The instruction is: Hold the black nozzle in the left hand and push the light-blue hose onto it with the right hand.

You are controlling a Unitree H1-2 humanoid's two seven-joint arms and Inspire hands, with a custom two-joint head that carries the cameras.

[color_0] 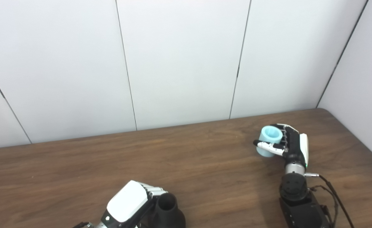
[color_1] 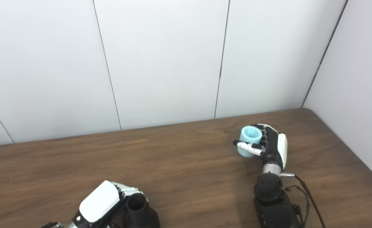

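At four o'clock in our view, our right hand (color_0: 292, 144) wraps the short light-blue hose (color_0: 269, 139), seemingly light and pliable. At seven o'clock, our left hand (color_0: 129, 202) grips the rigid-looking black nozzle (color_0: 168, 210).

The brown table (color_0: 186, 164) is bare between the left hand (color_0: 132, 202) with the black nozzle (color_0: 168, 210) and the right hand (color_0: 292, 142) with the light-blue hose (color_0: 269, 139), so there is wide room. The white wall (color_0: 179, 63) blocks the back.
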